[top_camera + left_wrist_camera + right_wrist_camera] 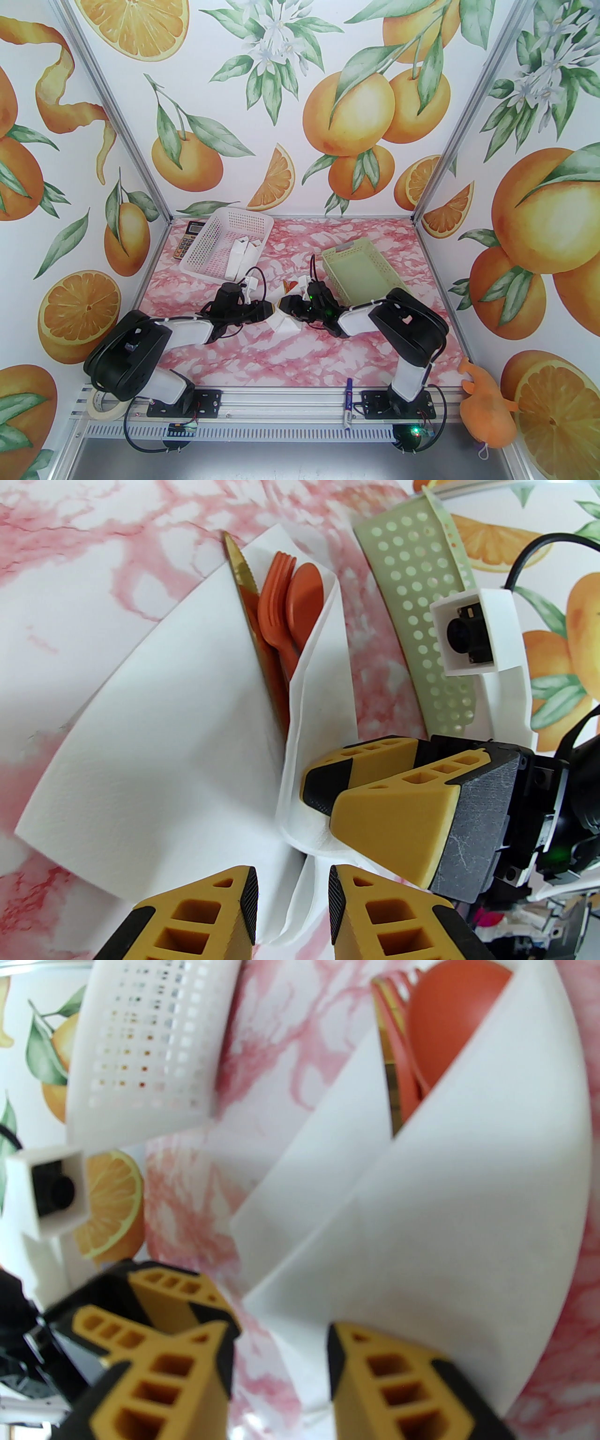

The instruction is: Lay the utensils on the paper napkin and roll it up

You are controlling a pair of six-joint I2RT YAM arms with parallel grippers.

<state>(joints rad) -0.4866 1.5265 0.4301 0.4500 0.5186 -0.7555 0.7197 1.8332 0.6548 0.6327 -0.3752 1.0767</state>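
my left gripper (pixel 291 892) and right gripper (pixel 279 1353) sit narrowly open astride the napkin (pixel 164 761); i'd pinch the flap, roll tight over the utensils (pixel 286 602).

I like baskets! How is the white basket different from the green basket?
The white basket has square holes; the green basket has round ones. The white basket sits back left; the green basket sits further right. White things stand in the white basket; I see nothing in the green basket. Both are holey and rectangular.
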